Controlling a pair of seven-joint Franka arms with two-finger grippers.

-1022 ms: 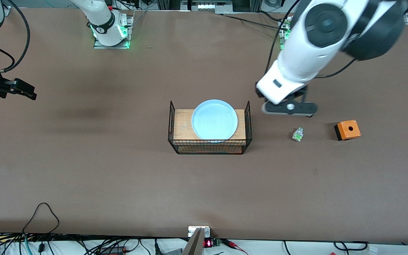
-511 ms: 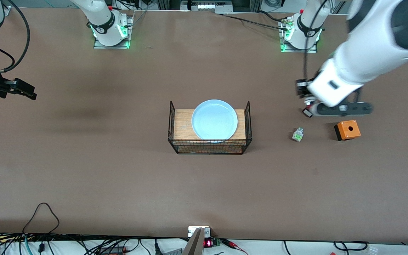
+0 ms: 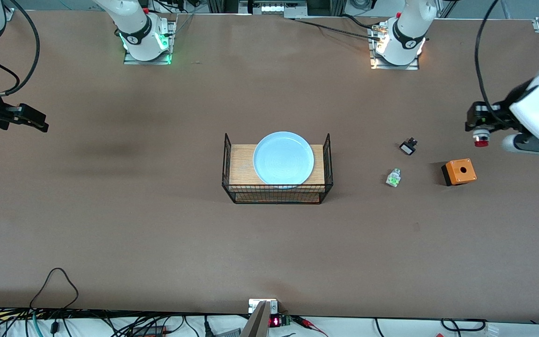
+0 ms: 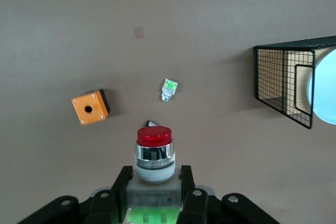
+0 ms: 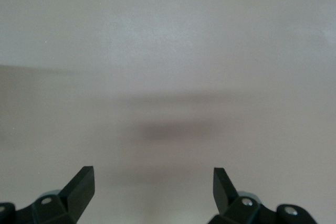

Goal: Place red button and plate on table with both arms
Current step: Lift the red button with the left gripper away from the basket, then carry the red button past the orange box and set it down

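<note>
My left gripper (image 3: 479, 127) is shut on the red button (image 3: 481, 142) and holds it in the air over the table (image 3: 157, 234), near the orange box, at the left arm's end. In the left wrist view the button (image 4: 154, 153), with its white body, chrome ring and red tip, sits between the gripper's (image 4: 155, 176) two fingers. The light-blue plate (image 3: 283, 157) lies on the wooden top of the black wire basket stand (image 3: 239, 164) at the table's middle. My right gripper (image 3: 39, 123) waits open and empty at the right arm's end; it also shows in the right wrist view (image 5: 151, 177).
An orange box with a black hole (image 3: 459, 172) stands on the table. A small clear-white part with green (image 3: 393, 178) and a small black part (image 3: 408, 148) lie between it and the basket stand. Cables run along the table's front edge.
My left arm has swung from beside the basket stand toward its own end of the table, carrying the red button. A small black part now shows on the table where the gripper was.
</note>
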